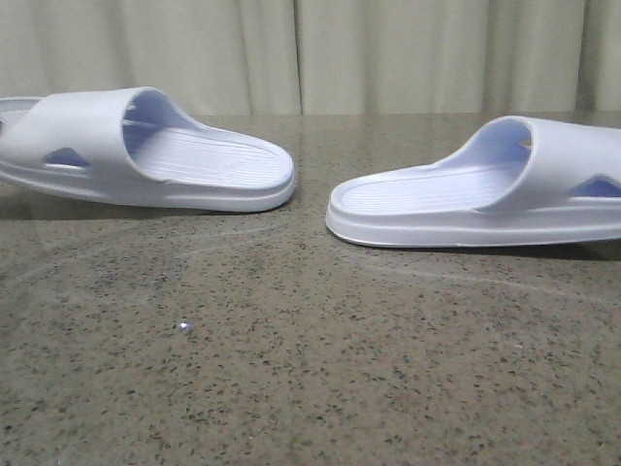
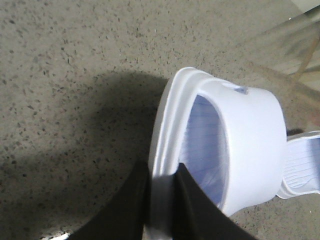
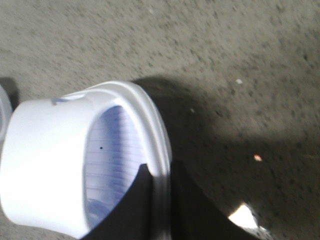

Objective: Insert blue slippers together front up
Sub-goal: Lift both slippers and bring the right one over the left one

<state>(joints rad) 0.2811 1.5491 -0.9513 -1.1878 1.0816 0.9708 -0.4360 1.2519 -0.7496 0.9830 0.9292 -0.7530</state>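
Observation:
Two pale lavender-blue slippers show in the front view, heels facing each other across a gap. The left slipper (image 1: 146, 146) and the right slipper (image 1: 485, 184) both lie soles down, level, at table height. Neither gripper shows in that view; the toe ends run off the frame. In the left wrist view my left gripper (image 2: 161, 177) is shut on the sole rim of the left slipper (image 2: 250, 140) at its toe end. In the right wrist view my right gripper (image 3: 161, 175) is shut on the sole rim of the right slipper (image 3: 45, 165).
The speckled stone tabletop (image 1: 310, 369) stretches in front of both slippers. A small pale speck (image 1: 184, 327) lies on it at front left. A beige curtain (image 1: 388, 49) hangs behind the table's far edge.

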